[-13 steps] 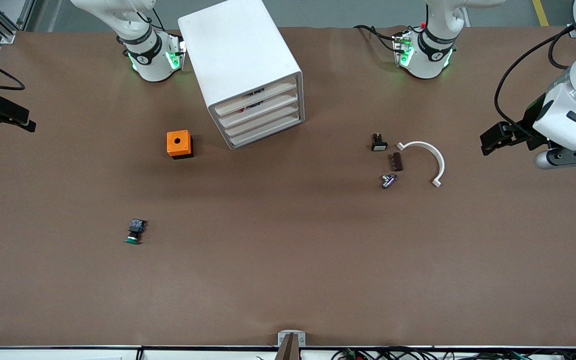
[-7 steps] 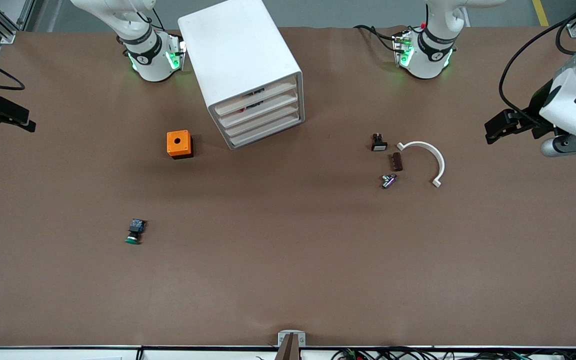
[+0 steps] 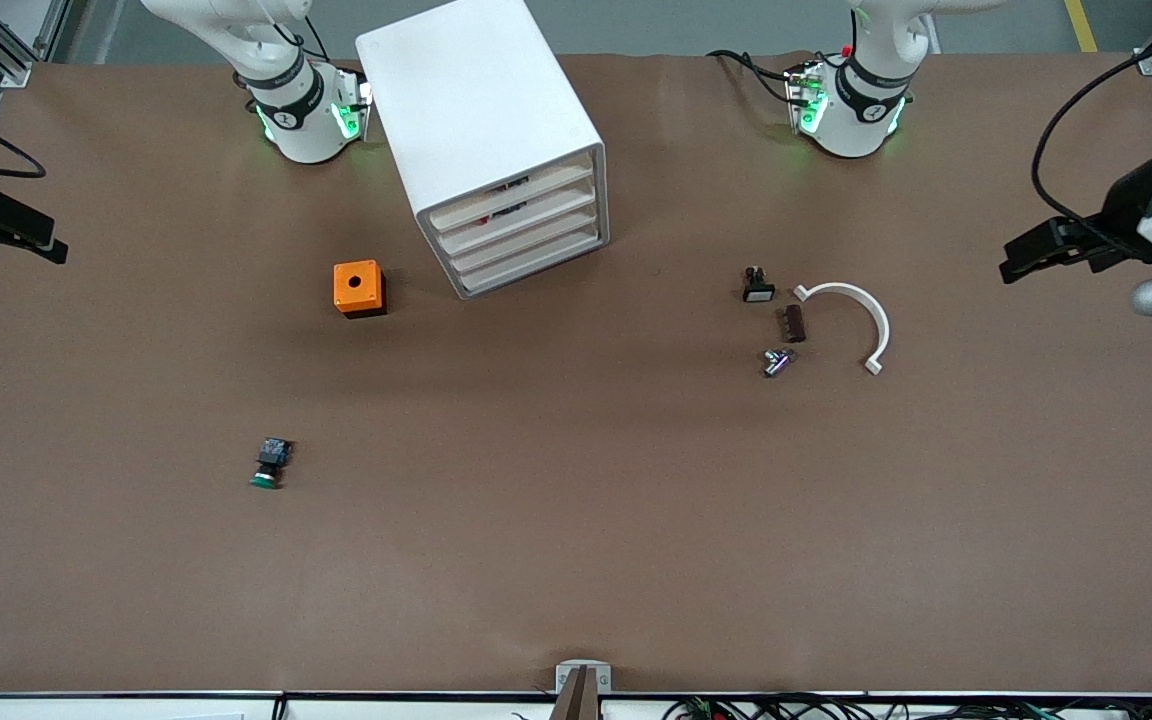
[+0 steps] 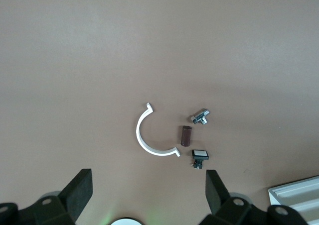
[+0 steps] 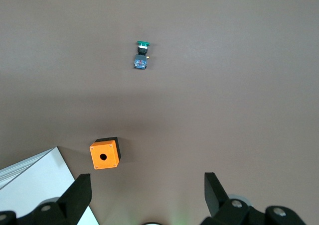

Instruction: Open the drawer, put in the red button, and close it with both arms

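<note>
Drawer: second from top of four in white cabinet, cream front, pushed in flush with other fronts. Cabinet skewed on table, fronts toward front camera. Red button: not discernible; only a red speck in gap above drawer.

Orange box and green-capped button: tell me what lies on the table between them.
Nothing. Between the orange box and the green-capped button there is only bare brown table, as the front view and the right wrist view both show.
</note>
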Available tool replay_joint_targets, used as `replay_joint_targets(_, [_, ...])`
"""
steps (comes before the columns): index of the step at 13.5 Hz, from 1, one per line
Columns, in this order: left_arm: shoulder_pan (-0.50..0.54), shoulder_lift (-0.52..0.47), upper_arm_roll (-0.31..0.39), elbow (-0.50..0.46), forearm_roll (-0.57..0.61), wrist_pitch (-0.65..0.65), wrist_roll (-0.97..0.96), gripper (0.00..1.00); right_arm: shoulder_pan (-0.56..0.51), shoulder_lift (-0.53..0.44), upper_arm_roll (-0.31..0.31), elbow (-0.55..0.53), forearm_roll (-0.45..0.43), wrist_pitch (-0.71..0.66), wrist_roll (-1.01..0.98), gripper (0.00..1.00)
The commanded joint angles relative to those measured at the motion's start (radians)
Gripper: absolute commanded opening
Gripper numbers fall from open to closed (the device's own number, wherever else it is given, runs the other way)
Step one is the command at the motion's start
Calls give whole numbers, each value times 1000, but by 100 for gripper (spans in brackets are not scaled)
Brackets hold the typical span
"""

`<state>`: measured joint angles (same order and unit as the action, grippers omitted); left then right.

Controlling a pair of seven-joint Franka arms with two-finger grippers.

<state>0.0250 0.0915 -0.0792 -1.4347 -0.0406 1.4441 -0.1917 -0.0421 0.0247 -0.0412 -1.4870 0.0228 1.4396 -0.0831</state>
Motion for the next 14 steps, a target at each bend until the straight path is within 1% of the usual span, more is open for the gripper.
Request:
replay_joint_targets(1, [7,-71,-4,-85,19,15,20,100,-15,-6,15,10,-14,-13,16,100])
replay_joint_targets(2, [6,-99,-4,-127,22,34,20,100,-15,-6,15,10,-14,-13,14,100])
replay_joint_targets(4, [6,-185,-5,-240,24,88,20,100,-12,-6,17,10,-21,-13,13,100])
replay_joint_targets(5, [6,-199,-7,-257,22,94,21,100,-12,-6,17,10,-20,-13,14,100])
replay_joint_targets(12, [3,-159,-27,-222,27,87,26,100,-10,-6,17,10,-21,-13,13,100])
replay_joint_targets(14, [1,-159,-37,-222,59,87,26,100,-10,-5,17,10,-21,-13,13,100])
